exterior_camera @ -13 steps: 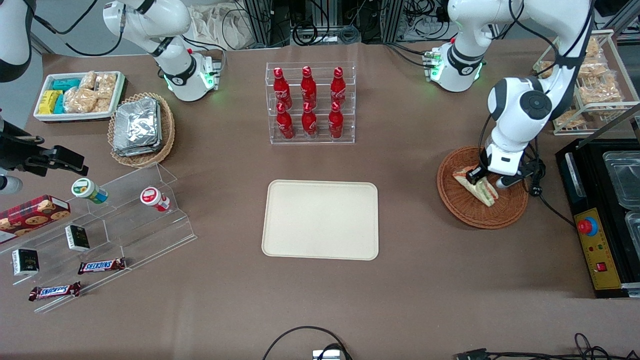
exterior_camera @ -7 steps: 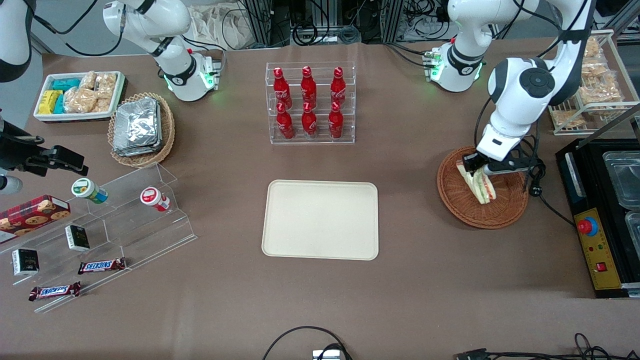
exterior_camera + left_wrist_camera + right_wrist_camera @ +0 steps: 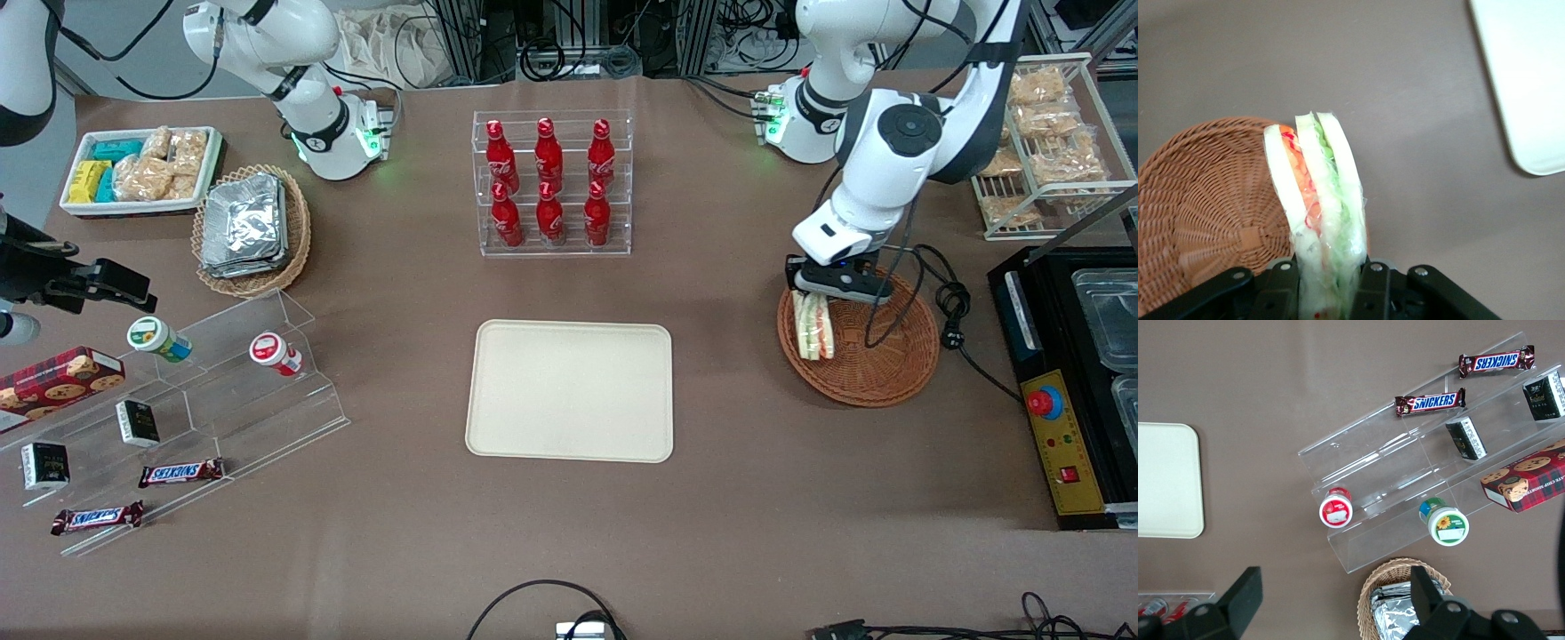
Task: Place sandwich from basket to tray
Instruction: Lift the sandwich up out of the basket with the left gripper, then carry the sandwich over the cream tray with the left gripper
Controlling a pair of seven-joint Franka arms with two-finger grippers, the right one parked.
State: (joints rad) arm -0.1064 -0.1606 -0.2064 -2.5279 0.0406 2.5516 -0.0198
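Observation:
The sandwich [image 3: 813,325] [image 3: 1317,193], a clear-wrapped wedge of white bread with green and red-orange filling, hangs from my left gripper [image 3: 813,296] [image 3: 1325,283], which is shut on its narrow end. It is lifted above the rim of the reddish-brown wicker basket [image 3: 880,364] [image 3: 1198,213], on the edge toward the tray. The cream-beige tray [image 3: 570,390] [image 3: 1528,73] lies flat in the middle of the table, apart from the basket, with bare brown table between them.
A clear rack of red bottles [image 3: 551,182] stands farther from the front camera than the tray. A black machine [image 3: 1071,382] and a wire rack of bagged snacks [image 3: 1049,142] sit at the working arm's end. Cables [image 3: 942,302] trail beside the basket.
The gripper has risen out of the basket with the sandwich and moved toward the tray. The sandwich has turned from lying slanted to hanging nearly upright.

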